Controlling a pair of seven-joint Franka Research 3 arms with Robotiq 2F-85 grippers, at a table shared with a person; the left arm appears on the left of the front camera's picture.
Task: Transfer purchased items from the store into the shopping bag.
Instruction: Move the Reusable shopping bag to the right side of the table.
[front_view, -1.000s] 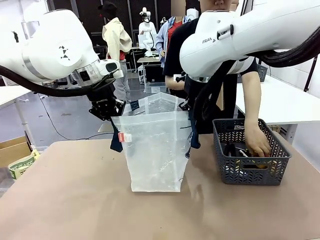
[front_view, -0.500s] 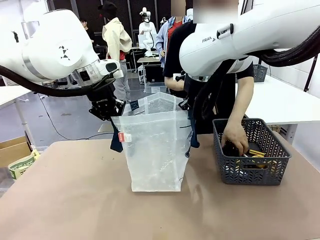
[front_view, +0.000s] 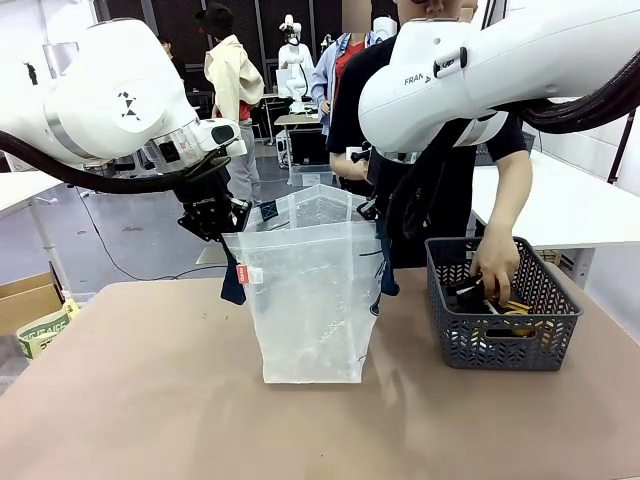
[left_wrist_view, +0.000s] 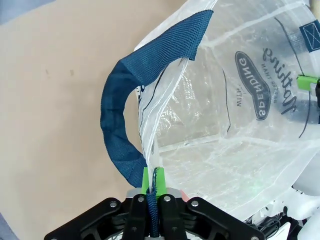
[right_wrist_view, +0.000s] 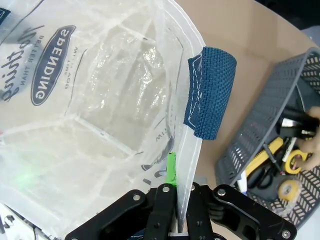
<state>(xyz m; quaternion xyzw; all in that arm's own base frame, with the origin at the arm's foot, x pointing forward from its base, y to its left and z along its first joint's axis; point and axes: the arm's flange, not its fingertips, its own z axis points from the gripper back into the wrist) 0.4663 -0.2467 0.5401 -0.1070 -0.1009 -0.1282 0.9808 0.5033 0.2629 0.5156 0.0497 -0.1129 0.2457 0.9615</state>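
Inside grey basket (front_view: 500, 345), person's hand (front_view: 494, 266)

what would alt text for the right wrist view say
The right gripper is clamped shut on the rim of the translucent white shopping bag, a navy strap beside it. At picture right, the dark grey basket holds yellow and dark items.

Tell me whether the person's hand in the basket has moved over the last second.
Yes. The hand has shifted left and risen toward the rim of the grey basket.
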